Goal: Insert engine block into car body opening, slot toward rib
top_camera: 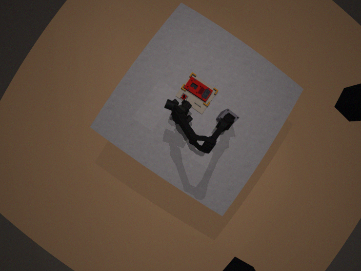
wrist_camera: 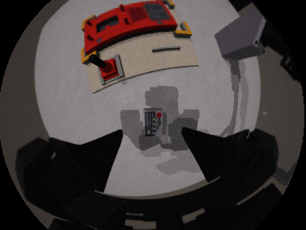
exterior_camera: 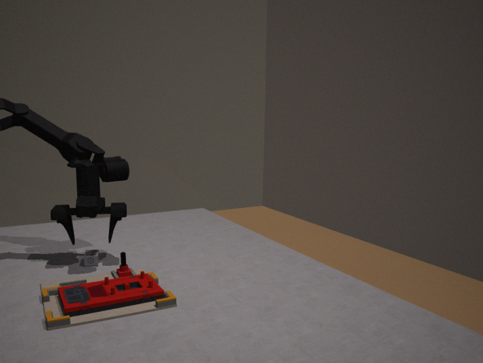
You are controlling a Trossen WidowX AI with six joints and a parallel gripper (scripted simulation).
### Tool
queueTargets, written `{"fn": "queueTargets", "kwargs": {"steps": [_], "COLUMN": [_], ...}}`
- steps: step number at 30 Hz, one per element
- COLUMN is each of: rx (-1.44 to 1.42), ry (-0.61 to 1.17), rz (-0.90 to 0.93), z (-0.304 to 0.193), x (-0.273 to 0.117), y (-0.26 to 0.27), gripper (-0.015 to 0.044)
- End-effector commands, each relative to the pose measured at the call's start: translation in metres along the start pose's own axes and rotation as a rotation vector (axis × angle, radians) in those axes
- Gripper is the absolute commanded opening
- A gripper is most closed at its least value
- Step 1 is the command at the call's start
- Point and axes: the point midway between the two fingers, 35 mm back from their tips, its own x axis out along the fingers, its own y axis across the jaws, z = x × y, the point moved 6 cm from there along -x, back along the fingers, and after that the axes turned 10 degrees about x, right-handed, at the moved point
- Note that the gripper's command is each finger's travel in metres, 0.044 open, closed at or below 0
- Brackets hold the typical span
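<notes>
The grey engine block (exterior_camera: 91, 258) (wrist_camera: 153, 122) lies on the table; its top shows dark slots and a red dot in the wrist view. In the top view the arm hides it. My gripper (exterior_camera: 92, 243) (wrist_camera: 153, 131) is open and empty, pointing down above the block, with the block seen between the fingertips in the wrist view. The red car body (top_camera: 190, 81) (exterior_camera: 93, 301) (wrist_camera: 120, 32) sits on a beige board between yellow-topped corner brackets. Its opening (top_camera: 193, 85) (exterior_camera: 128, 286) (wrist_camera: 107, 24) is empty; a small red rib shows there in the exterior view.
The beige board (top_camera: 201, 109) (exterior_camera: 93, 317) (wrist_camera: 141, 66) also bears a red part with an upright black stem (exterior_camera: 123, 258) (wrist_camera: 98, 61), on the block's side of the car body, and a narrow slot (wrist_camera: 166, 50). The grey arm base (top_camera: 220, 114) (wrist_camera: 240, 35) stands to the right in the wrist view.
</notes>
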Motion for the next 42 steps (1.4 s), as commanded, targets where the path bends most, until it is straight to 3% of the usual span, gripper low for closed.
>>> {"fn": "queueTargets", "kwargs": {"steps": [1, 21, 32, 39, 42], "rx": [0.007, 0.008, 0.008, 0.008, 0.007], "ry": [0.0, 0.001, 0.001, 0.001, 0.001], "rz": [-0.008, -0.009, -0.009, -0.009, -0.008], "z": [0.001, 0.001, 0.001, 0.001, 0.001], "x": [0.009, 0.036, 0.036, 0.036, 0.034], "y": [-0.001, -0.002, -0.002, -0.002, -0.001], "gripper": [0.044, 0.044, 0.0151, 0.0105, 0.0026]}}
